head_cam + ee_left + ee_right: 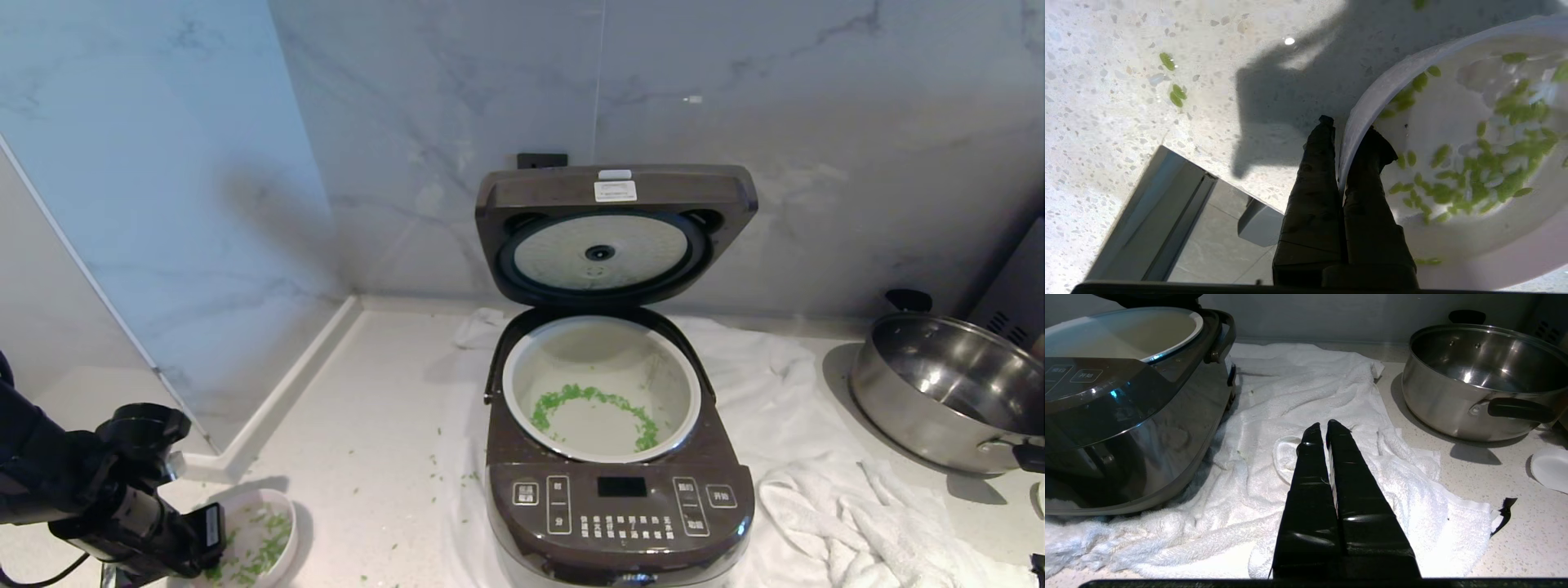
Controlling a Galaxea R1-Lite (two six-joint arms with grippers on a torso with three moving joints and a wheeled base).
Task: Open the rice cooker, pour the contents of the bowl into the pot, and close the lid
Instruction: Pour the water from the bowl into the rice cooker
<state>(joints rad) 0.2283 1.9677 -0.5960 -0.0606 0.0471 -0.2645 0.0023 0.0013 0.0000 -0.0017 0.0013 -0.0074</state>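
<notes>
Nearest to you, at 7 o'clock in the head view, the left gripper [214,535] reaches in low from the frame's left edge, forearm nearly level, fingers angled down to the counter. In its wrist view you see the two black fingers [1314,179] pinched on the rim of the small round pale pink bowl [1372,94]: one outside the wall, one inside, jaws closed on the rim. The bowl [277,510] sits on the speckled white countertop [367,457] and holds small bright green chopped bits [1490,179]; its near edge is cut off by the frame and partly covered by the gripper. A few green bits lie loose on the counter beside it.

The right gripper [1323,428] does not show in the head view. Its wrist view has the black fingers pressed together, empty, hovering over the crumpled white towel [1331,388].

At centre, the dark brown-grey rice cooker [620,506] stands on that towel. The round pale whitish-grey inner pot [522,359] sits in it, with a ring of green bits on its floor. Panel markings are too small to read.

At 12 o'clock the dark brown hinged lid [612,184] stands upright, dimpled silvery plate facing you.

At 3 o'clock the shiny steel pan with black handles [939,384] is cut off by the frame's right edge.
</notes>
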